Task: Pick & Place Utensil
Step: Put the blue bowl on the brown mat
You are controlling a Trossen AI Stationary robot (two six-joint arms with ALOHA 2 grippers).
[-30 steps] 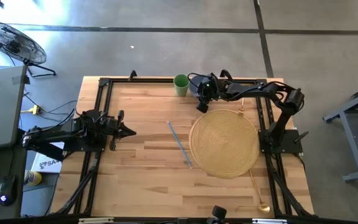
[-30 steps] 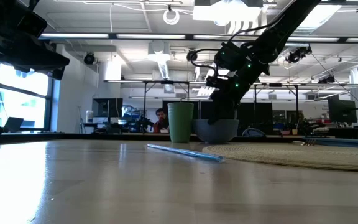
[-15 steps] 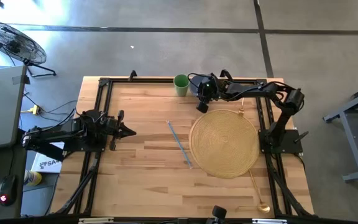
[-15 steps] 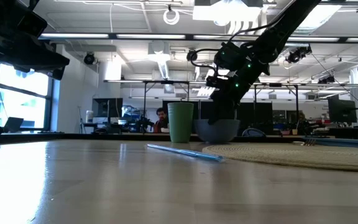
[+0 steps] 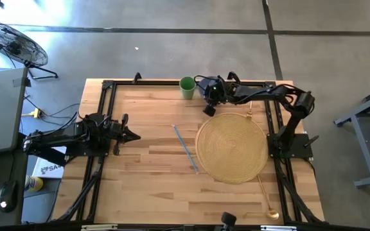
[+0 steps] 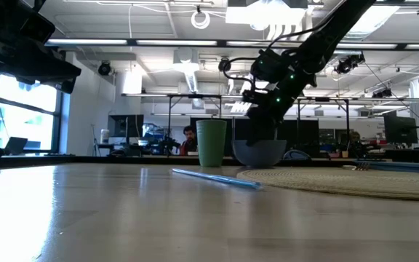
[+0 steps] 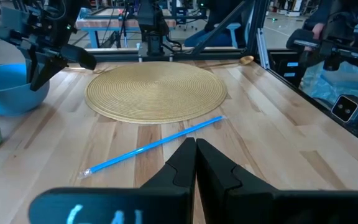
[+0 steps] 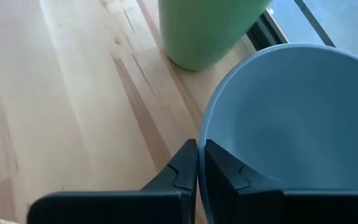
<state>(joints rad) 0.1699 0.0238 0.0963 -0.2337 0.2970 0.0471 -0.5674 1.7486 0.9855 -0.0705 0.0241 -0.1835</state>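
A blue bowl [image 8: 291,124] stands at the table's far edge beside a green cup [image 5: 187,88]. In the high view my right arm hides the bowl. My right gripper [image 8: 199,152] is shut on the bowl. A thin blue straw-like utensil [image 5: 185,148] lies flat on the wood, left of a round woven mat [image 5: 231,147]. A gold spoon [image 5: 265,192] lies near the table's right near corner. My left gripper [image 7: 195,146] is shut and waits at the table's left side, pointing toward the straw [image 7: 154,146]. My right gripper pinches the bowl's rim [image 8: 202,134] on the side nearest the cup, one finger [image 8: 182,168] outside the wall and one finger [image 8: 225,171] inside. The fingers come from above, slanting down. The bowl [image 6: 259,153] sits upright; whether its base touches the table cannot be told.
The green cup [image 8: 207,25] stands close to the bowl, to its left. A dark metal frame [image 5: 108,86] runs along the table's left, far and right edges. A small gold utensil [image 5: 249,115] lies at the mat's far edge. Bare wood lies between the left gripper and the straw.
My right gripper, shut on the bowl's rim, has drawn the bowl a little toward the table's right, away from the cup. The bowl stays upright.
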